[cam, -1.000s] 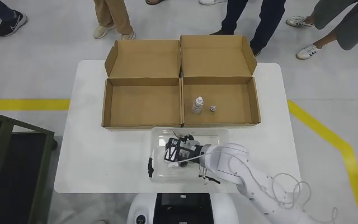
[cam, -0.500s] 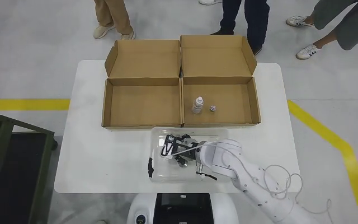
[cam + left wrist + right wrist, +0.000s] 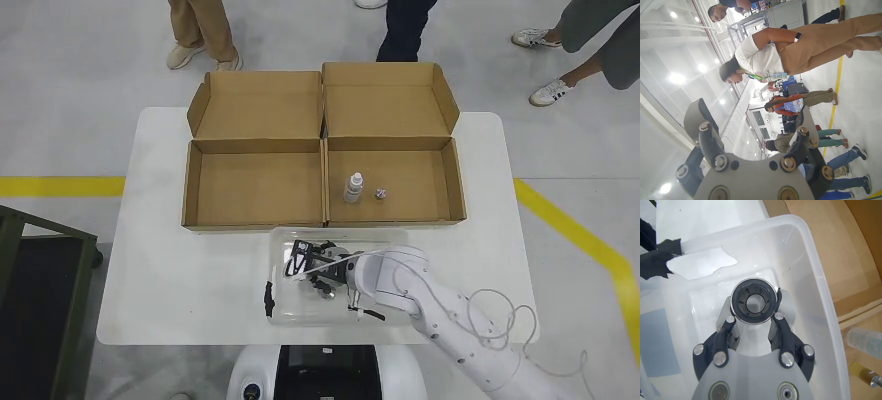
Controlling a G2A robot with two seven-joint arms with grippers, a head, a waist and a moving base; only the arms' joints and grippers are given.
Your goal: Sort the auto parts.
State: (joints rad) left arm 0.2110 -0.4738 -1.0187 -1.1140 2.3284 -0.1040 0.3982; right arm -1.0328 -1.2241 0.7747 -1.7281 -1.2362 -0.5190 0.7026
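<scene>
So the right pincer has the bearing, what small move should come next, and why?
Probably lift straight up. The right pincer is shut on the bearing inside the bin, whose walls stand around it, so it should clear the rim before moving toward a box.

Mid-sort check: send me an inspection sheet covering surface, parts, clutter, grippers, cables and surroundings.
Surface: white table carrying two open cardboard boxes side by side, with a clear bin nearer the robot.
Job's things: bearing held inside the clear bin; small bottle and small part in the right box; nothing seen in the left box.
Clutter: black tape on the bin's rim.
Grippers: right gripper shut on the bearing; left gripper open, facing the room.
Cables: white cable looping beside the right arm.
Surroundings: yellow floor line; dark cart beside the table.
</scene>
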